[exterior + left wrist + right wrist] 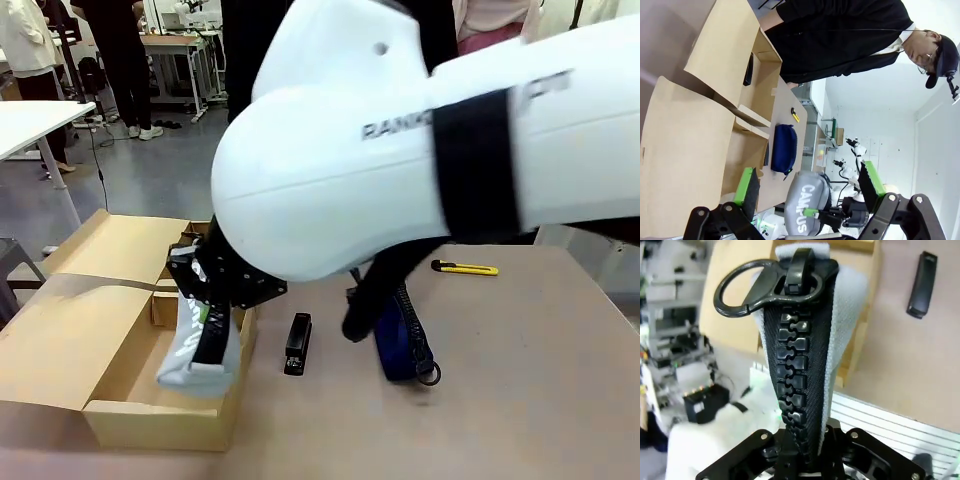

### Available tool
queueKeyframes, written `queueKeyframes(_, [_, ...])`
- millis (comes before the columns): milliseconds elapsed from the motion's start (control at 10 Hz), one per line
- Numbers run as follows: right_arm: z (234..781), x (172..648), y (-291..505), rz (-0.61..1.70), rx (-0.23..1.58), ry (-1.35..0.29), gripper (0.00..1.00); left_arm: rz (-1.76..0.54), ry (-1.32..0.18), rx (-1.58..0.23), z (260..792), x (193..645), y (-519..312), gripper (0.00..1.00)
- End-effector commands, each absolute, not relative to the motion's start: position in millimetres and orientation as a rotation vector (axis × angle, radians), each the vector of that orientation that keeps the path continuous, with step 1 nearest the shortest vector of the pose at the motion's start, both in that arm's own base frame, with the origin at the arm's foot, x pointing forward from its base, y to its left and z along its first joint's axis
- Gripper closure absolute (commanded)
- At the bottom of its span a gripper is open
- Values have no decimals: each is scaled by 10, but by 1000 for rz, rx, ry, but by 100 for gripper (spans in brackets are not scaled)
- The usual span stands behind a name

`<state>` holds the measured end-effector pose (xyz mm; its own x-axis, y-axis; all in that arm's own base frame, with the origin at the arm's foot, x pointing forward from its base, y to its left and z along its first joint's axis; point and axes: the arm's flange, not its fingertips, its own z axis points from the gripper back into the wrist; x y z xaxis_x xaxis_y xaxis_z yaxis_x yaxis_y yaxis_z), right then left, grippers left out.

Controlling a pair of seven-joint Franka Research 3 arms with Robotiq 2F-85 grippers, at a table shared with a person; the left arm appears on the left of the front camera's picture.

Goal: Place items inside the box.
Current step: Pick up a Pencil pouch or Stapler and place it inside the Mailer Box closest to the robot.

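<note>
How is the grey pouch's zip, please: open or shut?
Shut: in the right wrist view the grey pouch's teeth mesh along their whole visible length, up to the slider.

Right hand [209, 338] with grey pouch [184, 352]

The front camera sits low on the robot's side of the bench [520, 400] and faces across it. The box [70, 340] lies to its left. The right arm [400, 150] crosses so near the lens that it hides most of the far side.

The left wrist camera is rolled sideways. It looks over the box along the bench, with the person [840, 40] at the picture's top.

The right wrist camera is tight against the grey pouch [845, 305], looking down its zip at the box. All three views share the box and the pouch.
</note>
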<state>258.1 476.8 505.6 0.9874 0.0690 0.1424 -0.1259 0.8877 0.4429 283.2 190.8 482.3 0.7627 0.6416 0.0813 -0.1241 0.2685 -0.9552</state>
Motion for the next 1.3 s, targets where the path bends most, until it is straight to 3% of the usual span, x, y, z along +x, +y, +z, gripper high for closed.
queueKeyframes(0, [4987, 2719, 5256, 5, 432, -130, 95, 531, -523, -1203, 4815, 2813, 1904, 0])
queueKeyframes(600, [4331, 2989, 5995, -42, 405, -142, 95, 531, -523, -1203, 4815, 2813, 1904, 0])
queueKeyframes(1200, [3990, 3189, 6153, -93, 387, -151, 95, 531, -523, -1203, 4815, 2813, 1904, 0])
